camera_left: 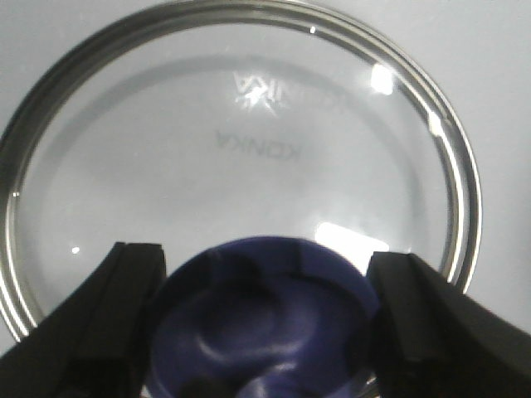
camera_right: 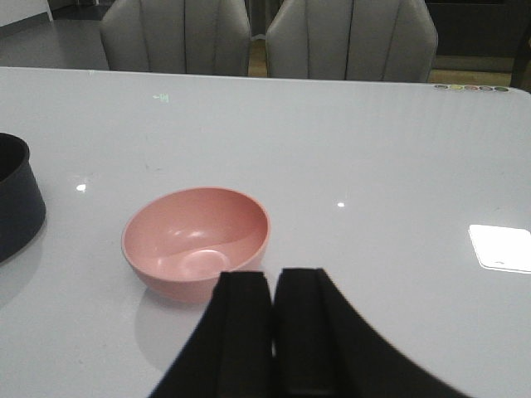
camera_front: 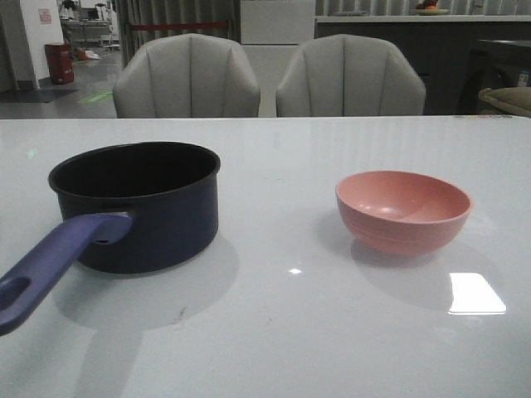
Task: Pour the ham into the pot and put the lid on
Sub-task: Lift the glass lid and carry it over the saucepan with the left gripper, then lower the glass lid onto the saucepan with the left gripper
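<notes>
Pot (camera_front: 137, 207) interior dark, pink bowl (camera_front: 404, 209) empty

Dim, greyish indoor light; overhead lamps throw glare patches on the glossy table (camera_front: 274, 332) right of the pink bowl (camera_front: 404, 209); soft shadows pool beneath the bowl; the lid (camera_left: 241, 157) shows specular glints, its knob (camera_left: 265, 319) blurred.

Showroom-like hall; padded chairs (camera_front: 187, 76) behind white table (camera_front: 290, 332).

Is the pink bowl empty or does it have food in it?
Empty: the bowl shows only its bare pink inside in both the front and right wrist views.
</notes>
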Robot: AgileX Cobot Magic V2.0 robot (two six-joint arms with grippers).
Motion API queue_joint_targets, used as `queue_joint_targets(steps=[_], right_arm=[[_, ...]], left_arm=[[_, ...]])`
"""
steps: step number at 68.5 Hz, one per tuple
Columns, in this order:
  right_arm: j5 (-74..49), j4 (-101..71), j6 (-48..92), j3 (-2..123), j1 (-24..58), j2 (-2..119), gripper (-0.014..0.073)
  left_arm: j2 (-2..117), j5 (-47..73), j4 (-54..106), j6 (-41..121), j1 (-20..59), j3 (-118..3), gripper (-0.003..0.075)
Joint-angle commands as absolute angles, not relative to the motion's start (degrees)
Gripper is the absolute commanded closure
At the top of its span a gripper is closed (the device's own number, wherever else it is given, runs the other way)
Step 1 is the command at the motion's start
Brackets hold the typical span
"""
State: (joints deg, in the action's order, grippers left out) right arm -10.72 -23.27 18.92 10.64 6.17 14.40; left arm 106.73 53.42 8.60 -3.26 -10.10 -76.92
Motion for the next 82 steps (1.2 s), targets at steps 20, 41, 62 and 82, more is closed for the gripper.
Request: queue_joint_targets(steps=[20,41,62,82], right_arm=[[-6.7,-24.0,19.6,12.2,6.2,14.7,0.0447],[-6.7,-24.0,19.6,12.2,6.2,14.7,0.0447],[-6.7,-24.0,19.6,12.2,6.2,14.7,0.0447],[-6.7,-24.0,19.6,12.2,6.2,14.7,0.0447]], left_arm=[[99.4,58.5,9.3,1.2,5.7,-94.6,0.0484],[103.5,63.9,0.6,2.7,19.7,-101.4,0.0484],[111.4,72.8,4.7,2.7,21.3,-109.2,0.0484],[112.7,72.7,8.1,2.4,21.3,-109.3,0.0484]])
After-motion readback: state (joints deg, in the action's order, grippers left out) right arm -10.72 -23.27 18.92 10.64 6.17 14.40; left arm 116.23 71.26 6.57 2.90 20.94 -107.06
